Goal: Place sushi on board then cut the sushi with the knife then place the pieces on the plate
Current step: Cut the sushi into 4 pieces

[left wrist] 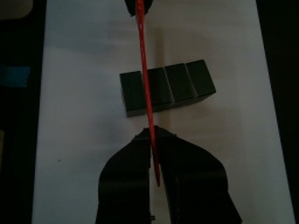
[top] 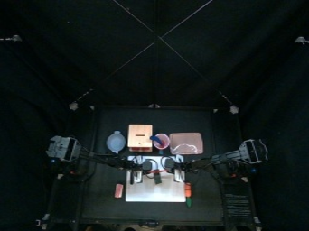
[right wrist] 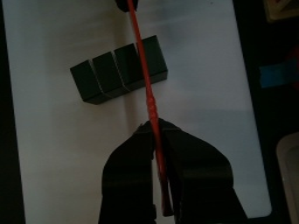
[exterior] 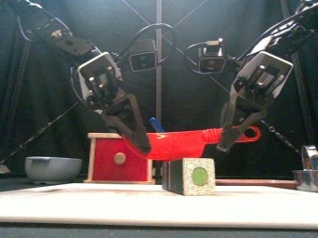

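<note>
The toy sushi roll of four dark green blocks [left wrist: 167,86] lies on the white cutting board [left wrist: 82,131]. Its long axis runs front to back, with its pale, green-centred end facing the tabletop's front. The red toy knife [exterior: 199,142] runs left to right across it, just above; contact is unclear. The left gripper [left wrist: 152,144] and right gripper [right wrist: 155,131] each have jaws clamped on one end. In the front view the rear blocks are hidden.

Glossy red plastic knife [exterior: 192,142]; matt dark green sushi roll [exterior: 191,175]; smooth white cutting board [exterior: 99,206]; pale bare-wood box [exterior: 130,169] with red-painted drawer front.
</note>
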Robot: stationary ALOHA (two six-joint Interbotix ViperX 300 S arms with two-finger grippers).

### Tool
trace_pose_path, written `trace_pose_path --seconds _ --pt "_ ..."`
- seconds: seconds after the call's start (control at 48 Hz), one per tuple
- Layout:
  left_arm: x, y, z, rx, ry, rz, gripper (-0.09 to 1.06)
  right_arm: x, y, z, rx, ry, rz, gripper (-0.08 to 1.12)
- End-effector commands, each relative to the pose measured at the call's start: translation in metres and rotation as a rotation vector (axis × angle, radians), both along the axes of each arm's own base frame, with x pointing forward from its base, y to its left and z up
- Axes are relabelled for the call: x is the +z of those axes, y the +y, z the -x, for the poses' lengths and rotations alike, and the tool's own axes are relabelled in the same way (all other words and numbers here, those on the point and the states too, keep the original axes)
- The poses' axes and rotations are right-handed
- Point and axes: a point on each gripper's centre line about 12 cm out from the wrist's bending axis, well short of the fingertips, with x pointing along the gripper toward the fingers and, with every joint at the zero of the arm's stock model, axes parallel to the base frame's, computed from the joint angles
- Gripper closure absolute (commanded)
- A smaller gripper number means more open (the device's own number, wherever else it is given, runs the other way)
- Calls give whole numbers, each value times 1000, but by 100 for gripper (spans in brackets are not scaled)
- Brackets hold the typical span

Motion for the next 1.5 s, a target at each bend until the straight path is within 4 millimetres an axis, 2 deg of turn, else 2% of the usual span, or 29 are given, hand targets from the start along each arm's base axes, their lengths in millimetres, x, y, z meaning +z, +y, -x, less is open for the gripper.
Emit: trace_pose_path --seconds 0.021,0.542,0.875,1.062,1.354,1.5 --pt "10 -17 -4 -35 -31 12 53 4 -13 -1 -45 -7 -3 68" --pt "3 -18 -5 -36 -12 10 53 -2 -25 -1 -77 12 2 68" --pt "-17 -15 -6 -29 34 1 53 -25 -24 0 -78 81 1 68" --pt "-26 -14 -6 -28 57 -4 53 -30 -26 1 -85 93 -1 68" --pt "-26 7 -7 -12 55 -40 54 -27 -54 1 -157 84 9 68" --pt "-26 16 -8 -10 53 -59 54 -26 -59 1 -158 83 21 68"
